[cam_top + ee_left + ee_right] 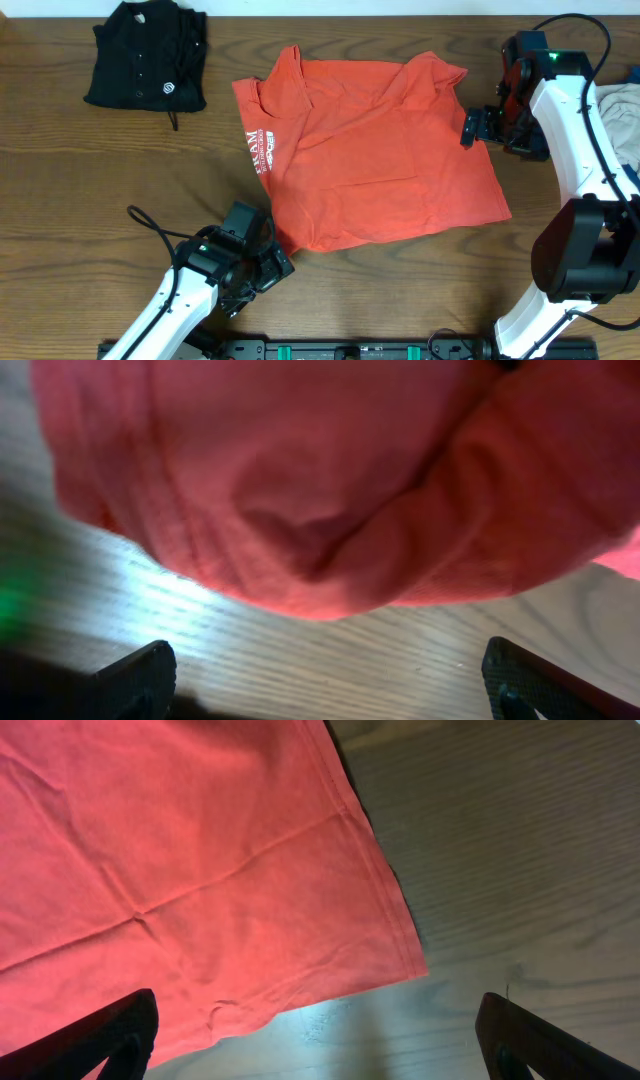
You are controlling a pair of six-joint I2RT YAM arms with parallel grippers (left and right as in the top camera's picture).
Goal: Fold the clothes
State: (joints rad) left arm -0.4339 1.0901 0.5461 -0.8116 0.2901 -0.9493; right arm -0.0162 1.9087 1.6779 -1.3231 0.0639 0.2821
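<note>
Wood-grain table [60, 170] fills the whole overhead shot, dark brown, with the two arms coming in from the near edge. Red-orange tee [370, 160] is lying spread out pretty much dead centre, a bit rumpled, with white lettering [262, 150] running along its left edge. One sleeve sticks out at the far right corner.

Black shirt [147, 55] sits folded at the far left corner of the table, well apart from the tee. Over at the right edge there's a pale pile [622, 115] partly hidden behind the right arm, so I can't tell what's in it.

Left gripper [272, 262] is down at the tee's near left corner. Its wrist cam shows both fingers [140, 675] spread wide with bare wood between them and a bunched, rounded fold of red cloth just ahead. Jaws are released, nothing in them.

Right gripper [470, 128] is at the tee's right edge, pointing toward the cloth. From its wrist cam the fingers [120, 1030] are also wide apart, looking down at a flat corner of the tee with its stitched hem and bare table beside it. Released too, gripping nothing. Can't tell from these views whether either one is touching the fabric.
</note>
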